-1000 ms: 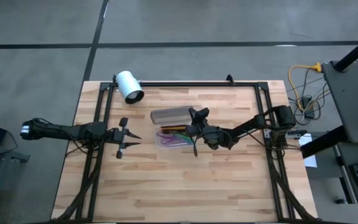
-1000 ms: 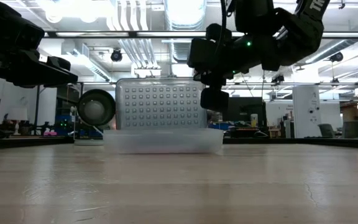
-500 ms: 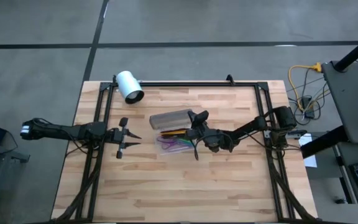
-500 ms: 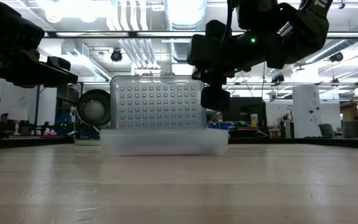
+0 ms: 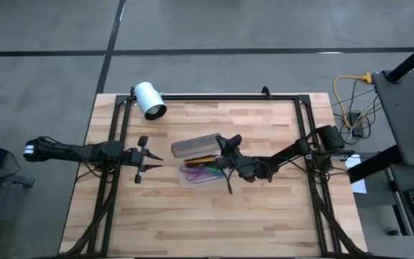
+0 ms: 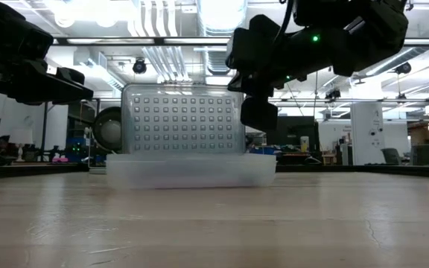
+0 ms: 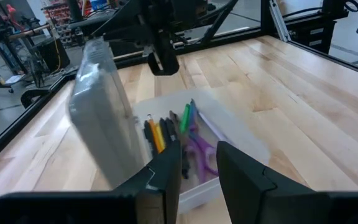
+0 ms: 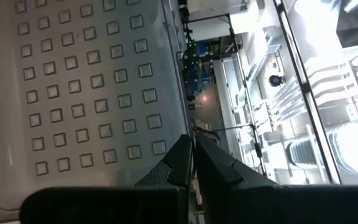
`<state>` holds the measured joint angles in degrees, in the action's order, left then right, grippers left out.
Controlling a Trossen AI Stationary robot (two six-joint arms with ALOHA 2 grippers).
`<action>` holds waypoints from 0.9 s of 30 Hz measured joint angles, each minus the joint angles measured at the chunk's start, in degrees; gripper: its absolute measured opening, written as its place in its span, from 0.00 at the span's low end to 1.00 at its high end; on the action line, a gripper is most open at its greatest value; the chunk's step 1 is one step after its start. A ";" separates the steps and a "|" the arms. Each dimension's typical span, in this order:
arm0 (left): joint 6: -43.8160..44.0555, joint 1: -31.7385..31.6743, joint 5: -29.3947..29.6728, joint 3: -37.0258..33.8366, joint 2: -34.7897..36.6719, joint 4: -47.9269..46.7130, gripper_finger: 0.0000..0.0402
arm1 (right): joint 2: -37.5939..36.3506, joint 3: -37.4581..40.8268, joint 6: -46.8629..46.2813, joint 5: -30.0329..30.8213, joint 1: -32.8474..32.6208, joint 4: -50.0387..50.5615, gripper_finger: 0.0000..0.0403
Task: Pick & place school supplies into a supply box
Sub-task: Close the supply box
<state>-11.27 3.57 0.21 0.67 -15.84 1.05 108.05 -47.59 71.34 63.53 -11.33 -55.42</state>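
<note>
Near the middle of the wooden table [image 5: 192, 216], somewhat toward its far edge, sat the clear supply box [image 5: 201, 171] with its grey dotted lid [image 5: 196, 144] raised on the far side and standing upright, square bumps facing the near edge in the low view. Inside the open tray lay the pens and pencils [image 7: 160, 134], yellow, orange, dark and green, side by side, with the purple-handled scissors [image 7: 199, 144] beside them.

Over the box's right end hovered the right gripper [image 5: 226, 141], reached in from the table's right edge, fingers pressed together with the lid's edge running just alongside their tips in the wrist view; cannot tell whether actually touching the lid.

Well apart toward the left edge hung the left gripper [image 5: 142, 160], raised off the wood and pointed at the box, fingers [image 7: 247, 174] parted by a narrow gap with nothing between them.

At the far left corner lay a white cylinder [image 5: 149, 99] on its side.
</note>
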 joint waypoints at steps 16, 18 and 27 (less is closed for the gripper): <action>0.00 -0.01 -0.02 -0.01 0.00 0.01 0.22 | 0.00 0.00 -0.74 0.00 -0.81 0.02 0.02; 0.02 0.01 0.00 0.00 0.00 -0.01 0.22 | 0.00 0.00 -1.40 0.09 -0.81 0.17 0.02; 0.02 0.00 -0.02 0.00 0.00 -0.01 0.22 | 0.00 -0.55 -1.99 -0.37 -0.79 1.21 0.02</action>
<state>-11.25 3.57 0.19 0.67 -15.84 1.04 108.05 -48.14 69.34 63.16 -12.12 -54.21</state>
